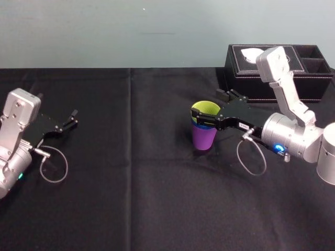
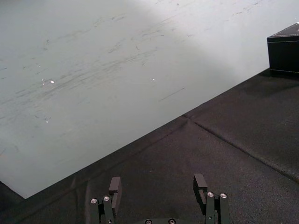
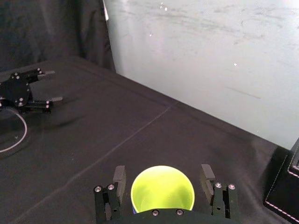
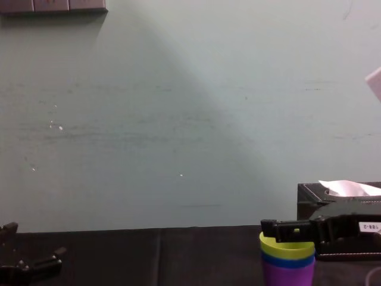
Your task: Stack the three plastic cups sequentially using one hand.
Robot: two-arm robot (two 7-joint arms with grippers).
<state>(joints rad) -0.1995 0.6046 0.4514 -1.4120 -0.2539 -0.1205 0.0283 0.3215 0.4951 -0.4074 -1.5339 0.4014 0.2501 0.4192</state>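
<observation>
Three cups sat nested right of table centre: yellow-green cup in blue in purple. My right hand straddled the top rim, released, apparently not touching. Light, slick, thin plastic, so I'd pinch just under the rim. Left hand idle, spread, far left.

From the head, you are looking forward and down over the black table, taking in both arms. From the chest you are sitting lower, facing the wall and sharing the stacked cups and black box with the head view. Your right wrist camera is hovering close over the cups, looking past the right gripper toward the left gripper. Your left wrist camera is facing the wall.
</observation>
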